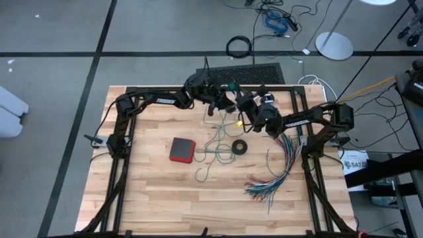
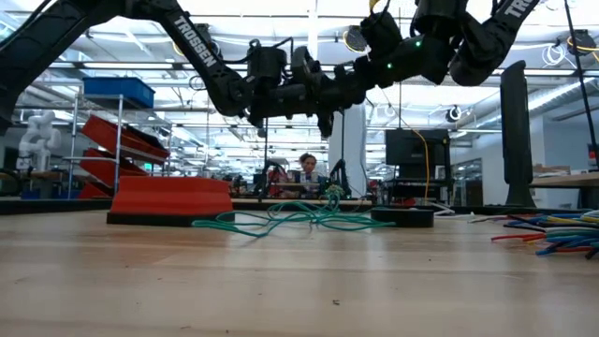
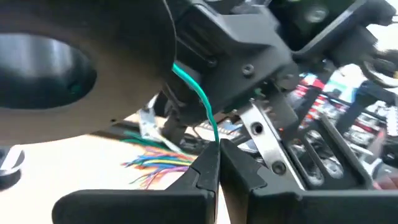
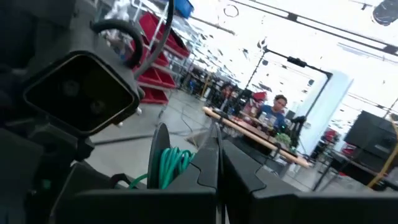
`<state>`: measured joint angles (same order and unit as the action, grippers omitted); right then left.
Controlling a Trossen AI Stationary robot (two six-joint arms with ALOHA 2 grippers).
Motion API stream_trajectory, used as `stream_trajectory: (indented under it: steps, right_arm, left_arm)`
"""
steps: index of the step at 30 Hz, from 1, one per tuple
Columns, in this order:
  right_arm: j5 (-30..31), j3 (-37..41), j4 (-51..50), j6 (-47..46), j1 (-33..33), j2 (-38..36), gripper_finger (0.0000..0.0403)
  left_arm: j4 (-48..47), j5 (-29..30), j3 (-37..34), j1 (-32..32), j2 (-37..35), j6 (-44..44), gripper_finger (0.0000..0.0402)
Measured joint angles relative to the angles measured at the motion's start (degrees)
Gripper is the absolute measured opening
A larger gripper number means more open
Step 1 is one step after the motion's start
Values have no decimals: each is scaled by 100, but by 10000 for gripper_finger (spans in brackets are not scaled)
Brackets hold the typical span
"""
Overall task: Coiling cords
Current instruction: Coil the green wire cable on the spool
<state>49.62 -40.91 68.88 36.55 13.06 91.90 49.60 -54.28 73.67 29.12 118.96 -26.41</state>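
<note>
Both arms meet high above the far middle of the wooden table [image 1: 152,198], their wrists nearly touching. The left gripper [image 3: 217,163] is clenched on the teal-green cord [image 3: 202,99], which rises from between its fingertips and arcs up toward the other arm's body. The right gripper [image 4: 219,163] is also clenched, and several loops of the same green cord sit bunched just beside its fingers, gathered around a thin dark upright piece; whether the fingertips themselves pinch a strand cannot be told. The rest of the cord trails down to the table and lies in loose tangled loops near the centre, between a red-and-black block [image 1: 182,149] on the left and a small black tape-like ring [image 1: 239,147] on the right. A fanned bundle of multicoloured wires [image 1: 274,175] is spread on the right side of the table. In the room beyond, a person [image 4: 277,112] sits at a distant bench.
</note>
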Motion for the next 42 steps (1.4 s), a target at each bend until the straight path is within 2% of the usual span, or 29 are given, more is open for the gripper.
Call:
stream_trajectory:
  steps: [8,11,17,25,34,37,42]
  right_arm:
    - [-261,3,11,-39,10,-323,0]
    - [-347,-15,310,-163,6,-385,0]
    - [-894,-11,575,-257,-1,-370,0]
    - [-938,-11,673,-251,42,-361,0]
    - [-1247,-8,652,-187,-22,-476,0]
    - [-1251,-8,430,-170,-78,-648,0]
    - [-1253,-8,194,-157,-181,-879,0]
  left_arm:
    - [156,-657,10,229,-22,307,19]
    - [139,-877,-22,346,20,387,19]
    - [171,-920,-20,375,10,729,19]
    - [381,-868,-20,153,13,672,19]
    - [387,-1046,-20,260,13,1306,20]
    - [387,-1173,-20,311,13,1331,37]
    - [180,-1325,-17,332,11,1329,102]
